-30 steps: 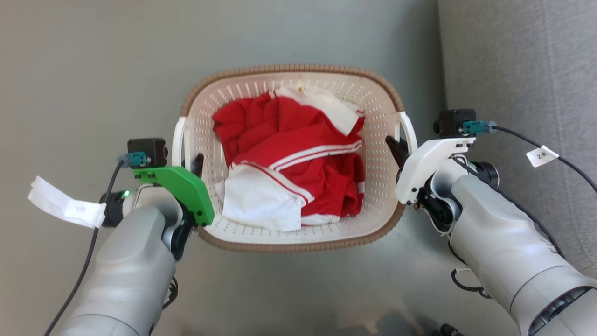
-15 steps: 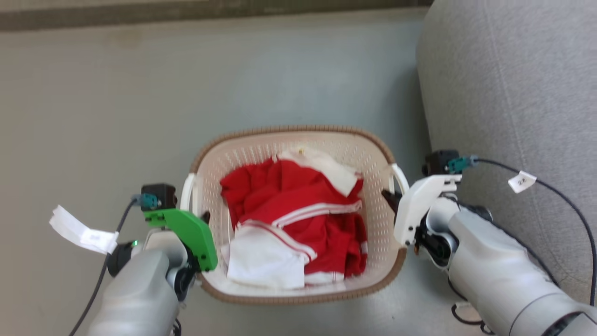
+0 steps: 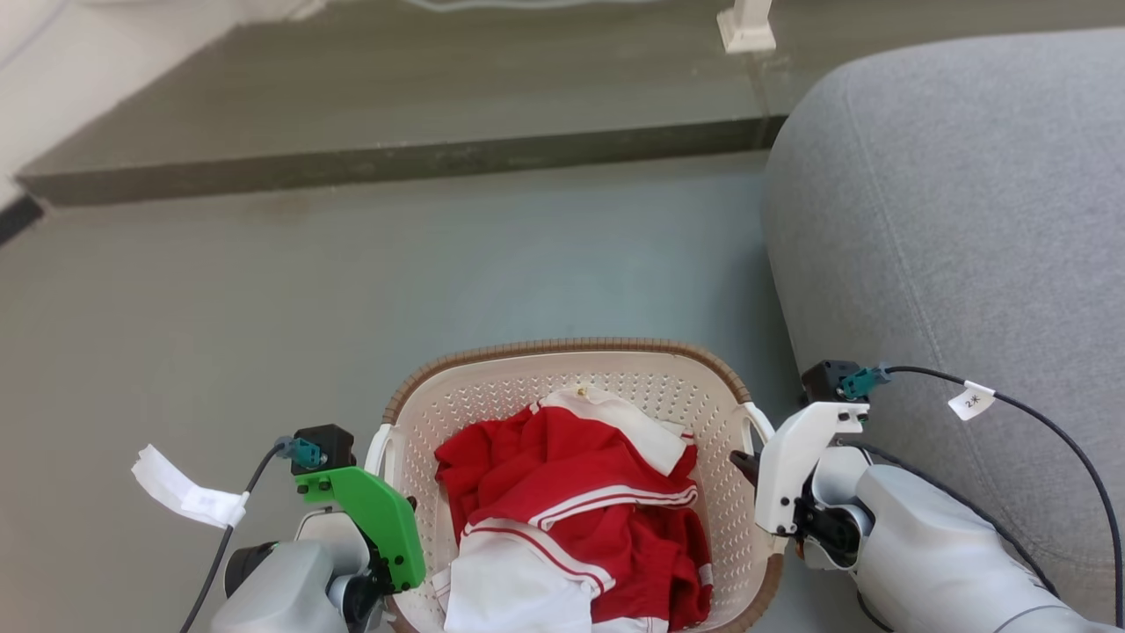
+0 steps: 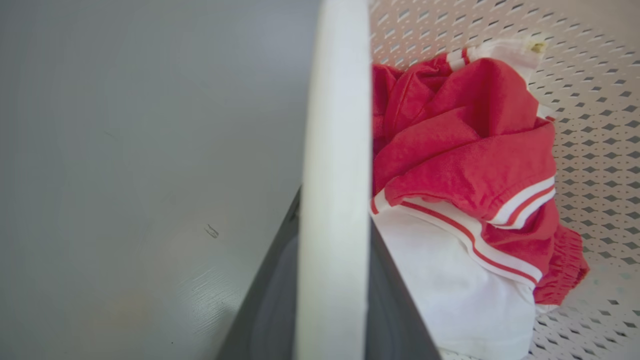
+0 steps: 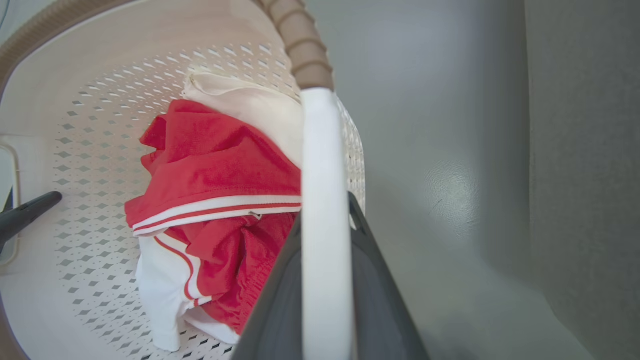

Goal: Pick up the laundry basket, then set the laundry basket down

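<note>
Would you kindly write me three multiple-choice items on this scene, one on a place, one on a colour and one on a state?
1. What stands right of the laundry basket in the head view? A a grey sofa; B a wooden chair; C a blue bucket.
2. The clothes in it are: A blue and yellow; B red and white; C all black.
3. The left gripper and right gripper are: A open above the basket; B shut on clothes; C each shut on a white handle.
Key: 1 A, grey upholstery rises there; 2 B, red cloth with white stripes; 3 C, dark fingers flank each white bar.
</note>
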### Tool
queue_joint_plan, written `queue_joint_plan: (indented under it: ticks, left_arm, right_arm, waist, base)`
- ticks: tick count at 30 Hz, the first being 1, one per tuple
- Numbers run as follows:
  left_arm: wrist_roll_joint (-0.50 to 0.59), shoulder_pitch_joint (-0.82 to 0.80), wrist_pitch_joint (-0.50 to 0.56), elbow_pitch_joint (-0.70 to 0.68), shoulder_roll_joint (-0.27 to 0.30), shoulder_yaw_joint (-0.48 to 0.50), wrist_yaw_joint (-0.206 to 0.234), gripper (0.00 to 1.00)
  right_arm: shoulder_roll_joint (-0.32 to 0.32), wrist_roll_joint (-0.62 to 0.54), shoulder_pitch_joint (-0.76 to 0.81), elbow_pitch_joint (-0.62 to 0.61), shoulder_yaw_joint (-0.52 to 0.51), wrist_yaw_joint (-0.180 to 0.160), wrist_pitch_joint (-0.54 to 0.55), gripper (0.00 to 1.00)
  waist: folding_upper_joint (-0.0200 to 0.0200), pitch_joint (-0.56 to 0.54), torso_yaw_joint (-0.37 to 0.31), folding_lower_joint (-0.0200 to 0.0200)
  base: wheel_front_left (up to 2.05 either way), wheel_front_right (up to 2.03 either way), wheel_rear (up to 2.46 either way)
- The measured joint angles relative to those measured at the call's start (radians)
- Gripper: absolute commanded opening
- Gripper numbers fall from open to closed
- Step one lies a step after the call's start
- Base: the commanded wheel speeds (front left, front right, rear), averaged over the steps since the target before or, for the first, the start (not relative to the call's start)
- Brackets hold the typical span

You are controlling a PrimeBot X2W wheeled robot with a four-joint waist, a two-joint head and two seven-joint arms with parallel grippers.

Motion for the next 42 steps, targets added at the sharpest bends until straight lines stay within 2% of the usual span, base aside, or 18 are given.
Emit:
queue_joint_plan:
  ticks: [10, 42]
  left_arm:
    - [-0.038, 0.004, 0.034, -0.016, -0.002, -0.020, 0.000, 0.00]
    - [-0.102, 0.004, 0.062, -0.024, -0.002, -0.080, 0.016, 0.00]
  right_arm:
    - [-0.015, 0.015, -0.001, -0.002, 0.013, 0.000, 0.028, 0.00]
    - [-0.033, 0.056, -0.001, -0.006, 0.064, 0.000, 0.058, 0.00]
  waist:
    - [0.0000, -0.071, 0.001, 0.0000]
    - [0.0000, -0.070, 0.002, 0.0000]
  base:
    - [0.00, 0.00, 0.00]
    - [0.00, 0.00, 0.00]
